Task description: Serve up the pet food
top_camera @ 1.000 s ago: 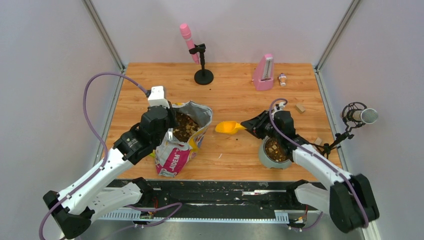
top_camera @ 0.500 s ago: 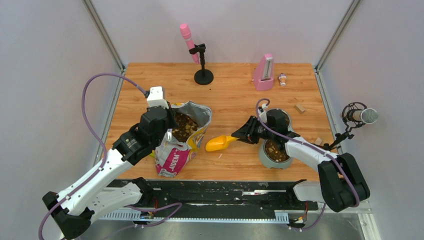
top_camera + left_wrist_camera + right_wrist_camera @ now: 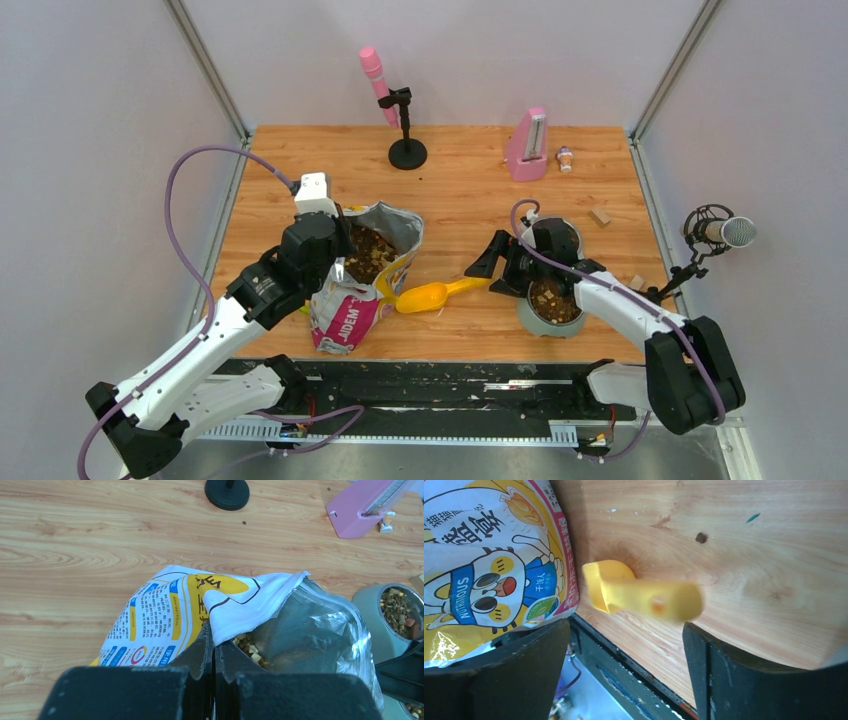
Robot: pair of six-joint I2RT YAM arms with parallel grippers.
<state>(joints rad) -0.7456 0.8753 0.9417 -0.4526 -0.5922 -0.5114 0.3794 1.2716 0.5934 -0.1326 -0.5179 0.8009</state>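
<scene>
Pet food (image 3: pixel 368 252) fills the open bag (image 3: pixel 348 318) at the left, whose rim the left gripper (image 3: pixel 214 652) pinches tight between closed fingers. Just right of the bag, the yellow scoop (image 3: pixel 430 296) lies free on the table (image 3: pixel 460 190). The right gripper (image 3: pixel 497 265) stands wide beside its handle, holding nothing. Further right, more kibble sits in the grey bowl (image 3: pixel 524 314). We judge it light, loose and quick to scatter. It should be carried in the scoop, gripped by the handle.
</scene>
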